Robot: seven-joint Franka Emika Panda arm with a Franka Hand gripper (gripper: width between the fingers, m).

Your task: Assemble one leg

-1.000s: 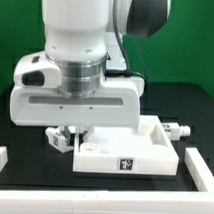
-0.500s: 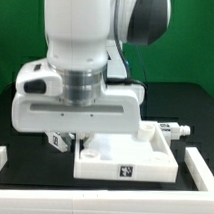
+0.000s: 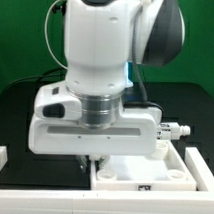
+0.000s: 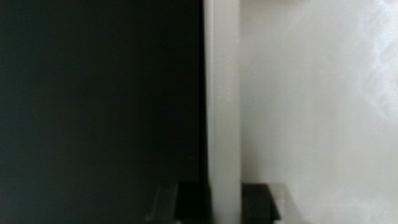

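The gripper [image 4: 222, 200] is closed on the upright side wall of the white tray-like panel [image 3: 158, 175]. In the wrist view, one dark finger [image 4: 260, 201] is seen on each side of the wall, with no gap visible. In the exterior view the panel lies flat on the black table [image 3: 15, 112] in the lower right of the frame, partly covered by the arm [image 3: 97, 55], which fills the centre. One leg [image 3: 173, 129] is seen at the exterior view's right, mid-height. It lies on its side just behind the panel's far corner. Contact with the panel cannot be told.
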